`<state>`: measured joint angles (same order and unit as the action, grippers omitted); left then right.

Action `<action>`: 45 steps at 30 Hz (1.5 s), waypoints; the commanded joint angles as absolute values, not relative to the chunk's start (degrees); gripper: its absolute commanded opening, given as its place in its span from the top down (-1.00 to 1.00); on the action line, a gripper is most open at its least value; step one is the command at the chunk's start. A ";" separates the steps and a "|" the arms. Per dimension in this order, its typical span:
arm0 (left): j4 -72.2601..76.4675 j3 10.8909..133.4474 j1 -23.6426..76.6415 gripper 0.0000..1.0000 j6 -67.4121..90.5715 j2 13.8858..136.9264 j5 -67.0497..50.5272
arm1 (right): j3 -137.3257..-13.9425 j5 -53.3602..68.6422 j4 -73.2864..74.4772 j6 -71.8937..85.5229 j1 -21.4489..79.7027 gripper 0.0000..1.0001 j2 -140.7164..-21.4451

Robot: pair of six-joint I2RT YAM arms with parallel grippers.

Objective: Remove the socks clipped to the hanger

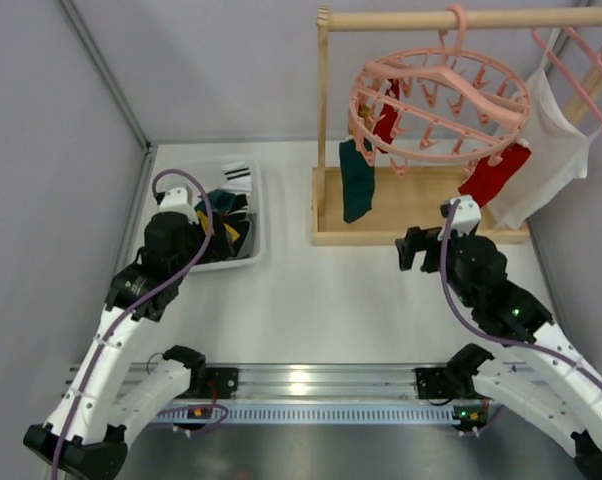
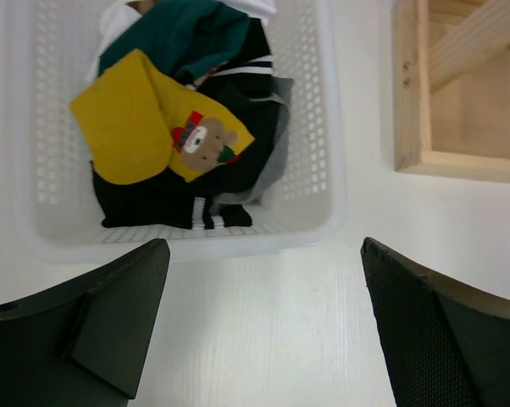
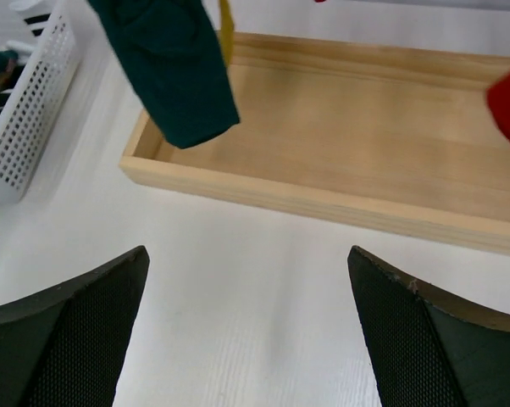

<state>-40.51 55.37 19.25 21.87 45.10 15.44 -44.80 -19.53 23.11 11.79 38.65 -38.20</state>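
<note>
The pink hanger (image 1: 436, 105) hangs on the wooden rack (image 1: 411, 205), with a teal sock (image 1: 357, 180) and a red sock (image 1: 494, 172) clipped to it. The right end effector (image 3: 248, 254), released, sits just before the rack. The left end effector (image 2: 265, 254), also released, is further left.

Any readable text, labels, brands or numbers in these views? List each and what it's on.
No readable text in any view.
The yellow sock in the white basket carries a bear picture, with no letters.
The pink hanger and wooden rack show no legible markings.
</note>
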 commanded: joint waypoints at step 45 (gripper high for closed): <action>39.72 66.00 36.12 -0.97 16.53 104.15 -7.47 | -41.31 17.14 20.57 12.83 35.59 -0.99 -18.19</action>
